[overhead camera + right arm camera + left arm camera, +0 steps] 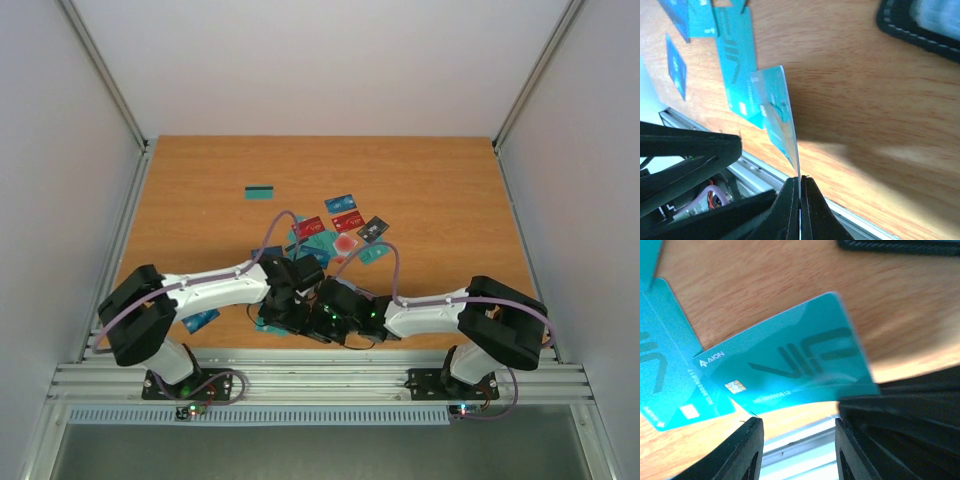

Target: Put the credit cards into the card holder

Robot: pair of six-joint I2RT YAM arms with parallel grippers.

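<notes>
My right gripper is shut on the edge of a teal credit card, which stands up edge-on from the jaws above the wood. In the left wrist view the same teal card, marked VIP, hangs just beyond my left gripper, which is open with nothing between its fingers. Another teal card lies flat to its left. The black card holder lies on the table at the upper right of the right wrist view. Both grippers meet near the table's front middle.
Red cards, a blue card and a dark grey card lie scattered mid-table. One teal card sits alone farther back, and a blue one beside the left arm. The metal front rail runs just in front of the grippers.
</notes>
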